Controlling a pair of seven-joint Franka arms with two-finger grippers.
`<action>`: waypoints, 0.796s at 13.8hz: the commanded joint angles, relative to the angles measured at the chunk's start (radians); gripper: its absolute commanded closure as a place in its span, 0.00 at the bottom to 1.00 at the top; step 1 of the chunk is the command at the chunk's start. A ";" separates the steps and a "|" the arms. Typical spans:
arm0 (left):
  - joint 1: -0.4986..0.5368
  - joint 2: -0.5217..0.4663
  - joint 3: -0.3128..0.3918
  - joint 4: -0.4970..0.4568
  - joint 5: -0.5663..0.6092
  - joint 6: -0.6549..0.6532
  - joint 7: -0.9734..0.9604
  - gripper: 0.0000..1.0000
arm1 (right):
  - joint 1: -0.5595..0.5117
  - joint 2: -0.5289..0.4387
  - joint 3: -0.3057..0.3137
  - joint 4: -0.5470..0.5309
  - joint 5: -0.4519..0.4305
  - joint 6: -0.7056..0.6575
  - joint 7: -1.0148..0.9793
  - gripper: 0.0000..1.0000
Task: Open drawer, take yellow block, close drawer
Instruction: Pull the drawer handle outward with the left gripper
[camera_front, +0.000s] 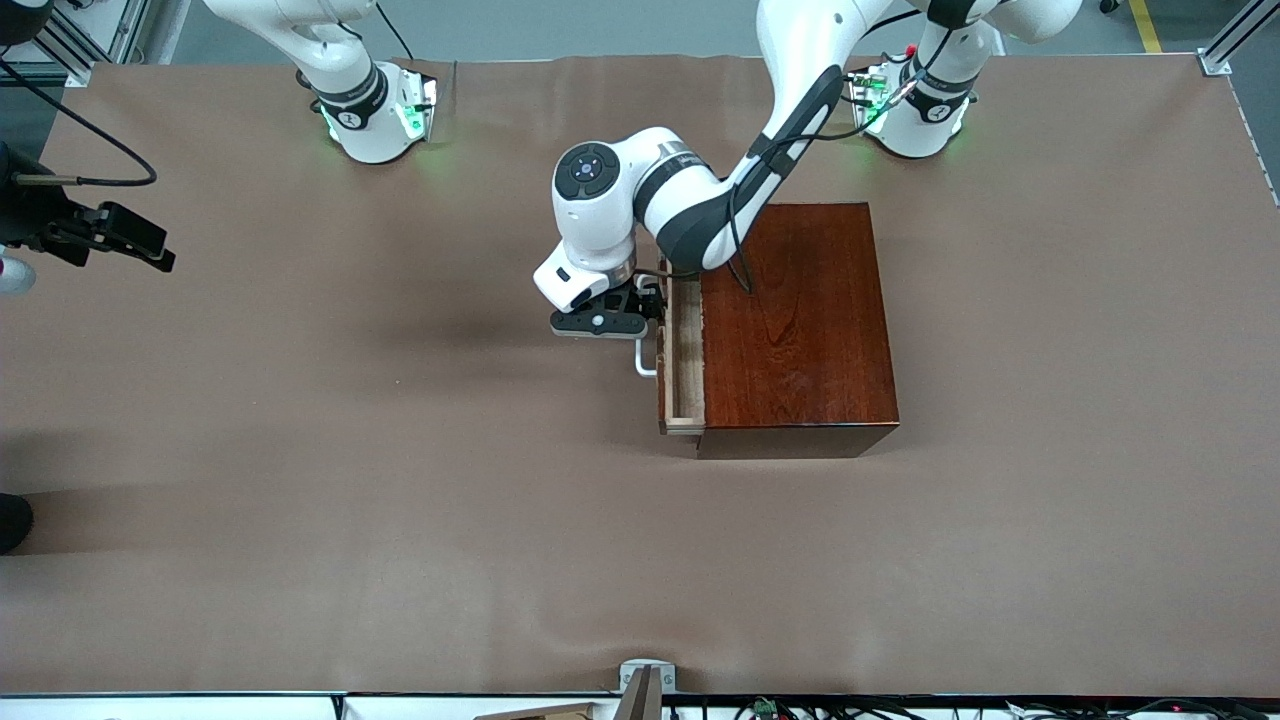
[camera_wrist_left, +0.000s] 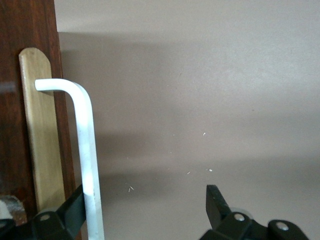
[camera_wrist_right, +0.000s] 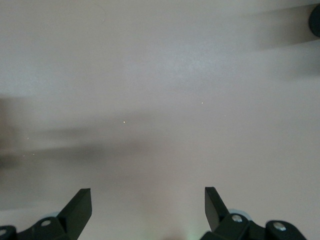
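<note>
Mahogany gleams on the cabinet (camera_front: 800, 320) standing on the brown tabletop (camera_front: 350, 500), toward the left arm's end. Its drawer (camera_front: 684, 350) is pulled out just a little toward the right arm's end, showing a narrow strip of pale wood tray between the dark front and the cabinet body. Nothing yellow shows in that slim opening, so I cannot tell where the yellow block is.

Now the left arm: it reaches from its base, across the cabinet top, and brings the left hand (camera_front: 598, 322) down at the drawer front, right at the white U-shaped handle (camera_front: 643, 358). In the left wrist view the handle bar (camera_wrist_left: 89, 165) runs straight down past one dark finger (camera_wrist_left: 75, 207), touching or very nearly touching it, while the other finger (camera_wrist_left: 216, 202) stands well apart over bare tabletop. So the left hand is spread wide, with the bar inside the gap against one finger and no squeeze on it. Pale wood of the handle's backing plate sits just beside the bar, against the dark front.

And the right arm waits, folded back near its own base. Its right hand (camera_wrist_right: 148, 205) shows in its own wrist view and in the front view, fingers (camera_wrist_right: 80, 205) fully spread over plain tabletop, holding nothing.
</note>
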 joint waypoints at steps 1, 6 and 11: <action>-0.019 0.005 0.004 0.017 -0.028 -0.012 -0.010 0.00 | 0.000 0.003 0.007 0.010 -0.013 -0.009 0.014 0.00; -0.024 0.003 0.001 0.044 -0.035 0.008 -0.004 0.00 | -0.001 0.002 0.007 0.010 -0.013 -0.009 0.014 0.00; -0.027 0.017 0.001 0.039 -0.041 0.063 -0.003 0.00 | -0.001 0.002 0.007 0.010 -0.013 -0.009 0.014 0.00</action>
